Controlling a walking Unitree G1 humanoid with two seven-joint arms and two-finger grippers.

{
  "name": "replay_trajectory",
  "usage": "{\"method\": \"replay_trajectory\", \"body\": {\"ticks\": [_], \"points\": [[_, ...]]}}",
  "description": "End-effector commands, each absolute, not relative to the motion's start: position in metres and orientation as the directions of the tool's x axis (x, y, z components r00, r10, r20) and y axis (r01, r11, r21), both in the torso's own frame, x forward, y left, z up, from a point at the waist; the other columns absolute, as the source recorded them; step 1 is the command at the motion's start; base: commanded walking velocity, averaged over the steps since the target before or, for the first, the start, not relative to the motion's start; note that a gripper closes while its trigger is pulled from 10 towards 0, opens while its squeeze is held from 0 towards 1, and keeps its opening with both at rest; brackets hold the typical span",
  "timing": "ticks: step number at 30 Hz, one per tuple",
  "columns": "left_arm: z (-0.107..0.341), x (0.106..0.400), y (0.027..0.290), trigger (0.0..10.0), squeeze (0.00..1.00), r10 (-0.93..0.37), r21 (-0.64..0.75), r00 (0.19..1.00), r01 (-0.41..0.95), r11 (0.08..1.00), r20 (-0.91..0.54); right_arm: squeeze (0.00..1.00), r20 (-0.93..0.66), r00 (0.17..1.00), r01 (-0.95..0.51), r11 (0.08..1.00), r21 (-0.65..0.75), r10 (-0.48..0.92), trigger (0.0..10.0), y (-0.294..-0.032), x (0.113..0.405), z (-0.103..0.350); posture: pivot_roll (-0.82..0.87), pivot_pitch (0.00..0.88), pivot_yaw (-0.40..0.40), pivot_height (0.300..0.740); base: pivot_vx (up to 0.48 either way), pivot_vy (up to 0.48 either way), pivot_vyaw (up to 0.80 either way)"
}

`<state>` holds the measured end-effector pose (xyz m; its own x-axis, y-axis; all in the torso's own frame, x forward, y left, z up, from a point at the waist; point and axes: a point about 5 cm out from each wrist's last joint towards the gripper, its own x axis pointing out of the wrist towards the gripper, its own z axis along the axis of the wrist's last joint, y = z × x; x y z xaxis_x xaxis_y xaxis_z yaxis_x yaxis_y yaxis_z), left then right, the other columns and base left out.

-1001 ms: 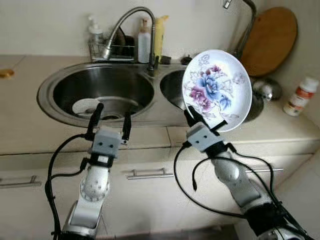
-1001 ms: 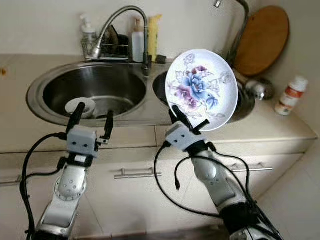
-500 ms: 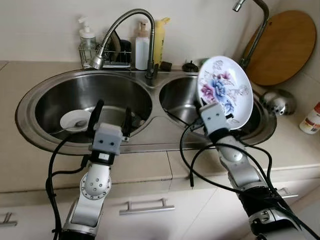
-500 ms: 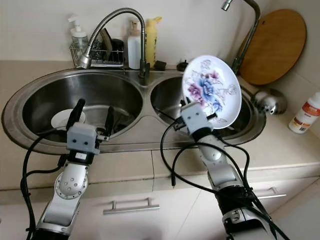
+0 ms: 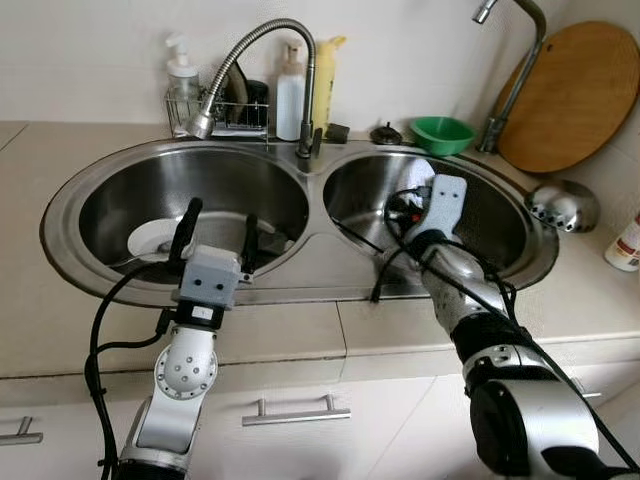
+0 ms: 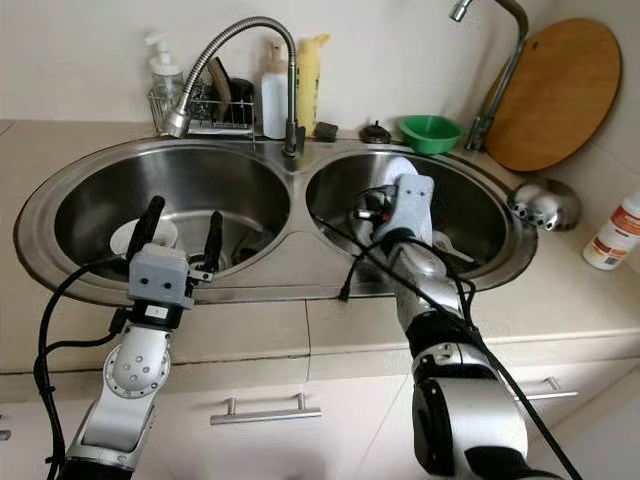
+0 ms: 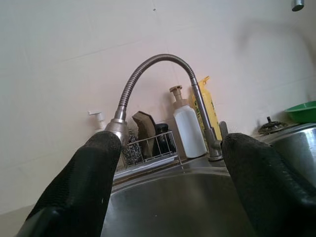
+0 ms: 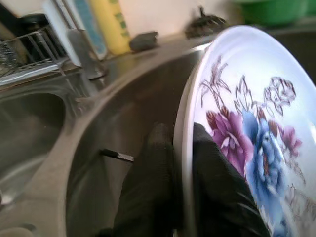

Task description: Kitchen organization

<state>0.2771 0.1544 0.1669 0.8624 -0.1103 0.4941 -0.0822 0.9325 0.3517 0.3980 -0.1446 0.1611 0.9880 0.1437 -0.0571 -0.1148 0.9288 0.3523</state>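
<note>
My right gripper (image 8: pixel 180 132) is shut on the rim of a white plate with blue and purple flowers (image 8: pixel 247 118), one finger on each face. The right arm reaches down into the right sink basin (image 5: pixel 505 215), and the wrist hides most of the plate in the eye views. The plate stands tilted on edge inside that basin. My left gripper (image 5: pixel 218 232) hovers open and empty over the front rim of the left basin (image 5: pixel 120 190). A small white dish (image 5: pixel 150 238) lies on the floor of the left basin.
A flexible faucet (image 5: pixel 262 42) arches over the back of the left basin. Behind the sink stand a wire rack with soap bottles (image 5: pixel 215 100), a yellow bottle (image 5: pixel 325 80) and a green bowl (image 5: pixel 443 133). A round wooden board (image 5: pixel 575 95), a steel strainer (image 5: pixel 562 205) and a bottle (image 5: pixel 627 240) are at the right.
My right arm has swung the plate forward and down from above the counter into the right basin. The camera has shifted closer over the sink. The left gripper stays open but has shifted a short way.
</note>
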Motion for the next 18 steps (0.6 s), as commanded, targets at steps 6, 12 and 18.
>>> {"method": "replay_trajectory", "body": {"ticks": [6,12,18], "points": [[0.164,0.277,0.154,10.0,0.00,-0.113,0.359,0.872,-0.076,0.930,0.477,1.00,-0.088,0.995,-0.021,0.935,0.353,0.056,10.0,-0.163,0.399,0.159,0.08,0.000,-0.084,0.740,0.000,0.000,0.00],[0.162,0.277,0.152,10.0,0.00,-0.120,0.354,0.876,-0.061,0.933,0.468,1.00,-0.003,0.996,-0.087,0.951,0.297,0.092,10.0,-0.159,0.400,0.169,0.08,0.000,-0.078,0.740,0.000,0.000,0.00],[0.159,0.275,0.149,10.0,0.00,-0.129,0.344,0.878,-0.042,0.938,0.460,1.00,0.223,0.962,-0.219,0.938,0.269,0.161,10.0,-0.146,0.394,0.197,0.08,0.000,-0.078,0.740,0.000,0.000,0.00]]}}
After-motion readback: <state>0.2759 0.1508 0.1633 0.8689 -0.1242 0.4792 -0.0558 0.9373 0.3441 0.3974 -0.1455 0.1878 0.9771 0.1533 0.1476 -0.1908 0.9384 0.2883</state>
